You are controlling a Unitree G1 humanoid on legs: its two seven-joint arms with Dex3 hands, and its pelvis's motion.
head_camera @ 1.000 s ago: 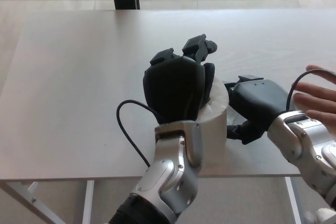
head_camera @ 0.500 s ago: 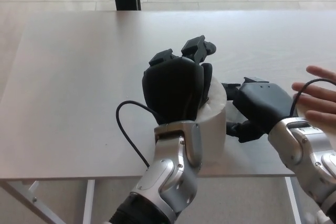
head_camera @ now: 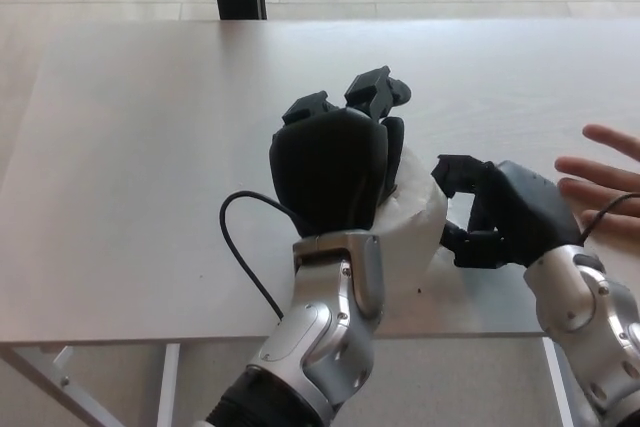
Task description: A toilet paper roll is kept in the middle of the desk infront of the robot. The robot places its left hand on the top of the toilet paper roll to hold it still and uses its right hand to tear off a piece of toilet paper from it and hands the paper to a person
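Keep your black left hand point(head_camera: 332, 172) cupped on top of the white toilet paper roll point(head_camera: 415, 222), fingers curled, near the pale grey counter's point(head_camera: 140, 147) front edge. Pull sideways with the right hand point(head_camera: 500, 212), fingers pinched on the loose sheet, towards the person's open hand point(head_camera: 605, 182). The roll's side looks slightly pulled out.

- toilet paper roll point(head_camera: 418, 222) on desk point(head_camera: 140, 147), near front edge, about mid-width
- left hand point(head_camera: 332, 169) on top of roll, covering most of it
- right hand point(head_camera: 500, 217) just right of roll, at its side
- person's hand point(head_camera: 605, 179) at right edge, beyond right hand
- cable point(head_camera: 245, 247) on desk left of left forearm
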